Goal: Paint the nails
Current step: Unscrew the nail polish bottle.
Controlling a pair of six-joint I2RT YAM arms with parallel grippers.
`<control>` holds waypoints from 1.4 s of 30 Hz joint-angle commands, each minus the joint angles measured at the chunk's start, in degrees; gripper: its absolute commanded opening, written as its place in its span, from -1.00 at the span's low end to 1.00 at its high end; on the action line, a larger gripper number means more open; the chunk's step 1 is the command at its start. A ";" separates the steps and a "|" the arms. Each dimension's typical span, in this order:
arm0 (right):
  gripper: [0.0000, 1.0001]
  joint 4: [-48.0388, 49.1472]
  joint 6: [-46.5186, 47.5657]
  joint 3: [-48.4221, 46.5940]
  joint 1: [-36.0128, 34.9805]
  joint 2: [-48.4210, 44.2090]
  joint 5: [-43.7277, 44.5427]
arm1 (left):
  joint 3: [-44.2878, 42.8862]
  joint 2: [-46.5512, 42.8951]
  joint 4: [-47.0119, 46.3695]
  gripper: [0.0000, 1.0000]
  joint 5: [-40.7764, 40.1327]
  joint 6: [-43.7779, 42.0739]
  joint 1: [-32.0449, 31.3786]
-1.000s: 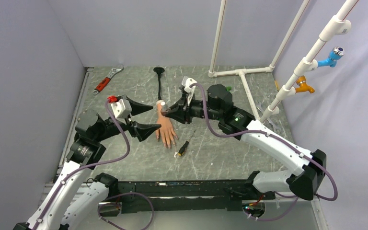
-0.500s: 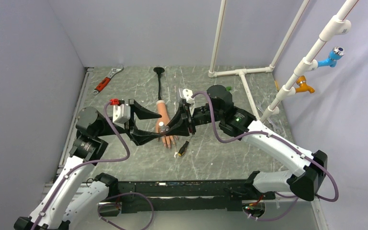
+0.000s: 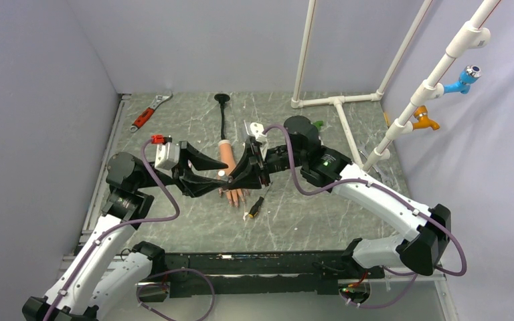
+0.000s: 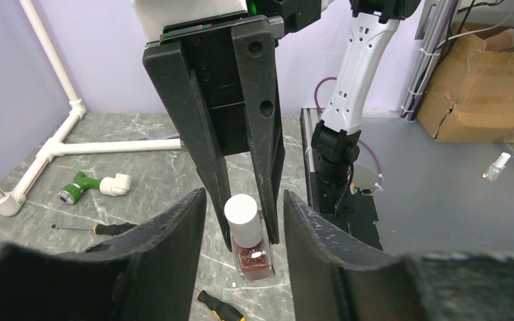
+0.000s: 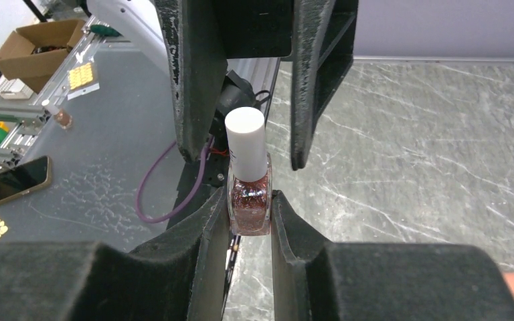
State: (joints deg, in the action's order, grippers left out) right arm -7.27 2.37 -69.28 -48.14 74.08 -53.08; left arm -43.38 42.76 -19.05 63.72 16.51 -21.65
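My right gripper (image 5: 249, 196) is shut on the glass body of a polish bottle (image 5: 249, 207) with red glitter polish and a white cap (image 5: 246, 144). It holds the bottle in the air. My left gripper (image 4: 244, 200) faces it, open, one finger on each side of the cap (image 4: 241, 212), with a gap on both sides. In the top view both grippers meet above the peach mannequin hand (image 3: 227, 151), which lies on the table. Its fingers (image 3: 236, 196) show just below the jaws; the nails are too small to make out.
A black and yellow screwdriver (image 3: 255, 207) lies beside the fingers. The hand's black stalk (image 3: 223, 117) runs toward the back. A red-handled wrench (image 3: 148, 112) lies at the back left, and a white pipe frame (image 3: 338, 107) at the back right. A green and white fitting (image 4: 80, 189) sits near the pipes.
My left gripper moved right to the bottle and its jaws narrowed around the cap. My right gripper carried the bottle forward, over the hand.
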 commanded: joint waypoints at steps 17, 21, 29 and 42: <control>-1.00 10.82 -3.95 -2.42 0.10 1.06 -2.37 | 0.53 1.50 -7.73 -0.40 2.22 6.62 -0.23; -1.00 10.53 -3.82 -2.74 0.04 1.30 -2.48 | 0.88 1.93 -9.97 -0.21 2.89 8.53 -0.24; -1.00 11.31 -4.52 -2.36 0.05 1.34 -2.62 | 1.48 2.16 -12.26 -0.11 2.53 10.20 -0.17; -1.00 10.75 -4.69 -2.61 -0.01 1.14 0.97 | 0.93 2.40 -8.65 -1.00 -0.92 8.52 -0.32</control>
State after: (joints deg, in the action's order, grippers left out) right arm 0.49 -1.65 -69.38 -48.10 75.70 -54.92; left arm -41.98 45.74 -29.30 64.84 27.73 -21.71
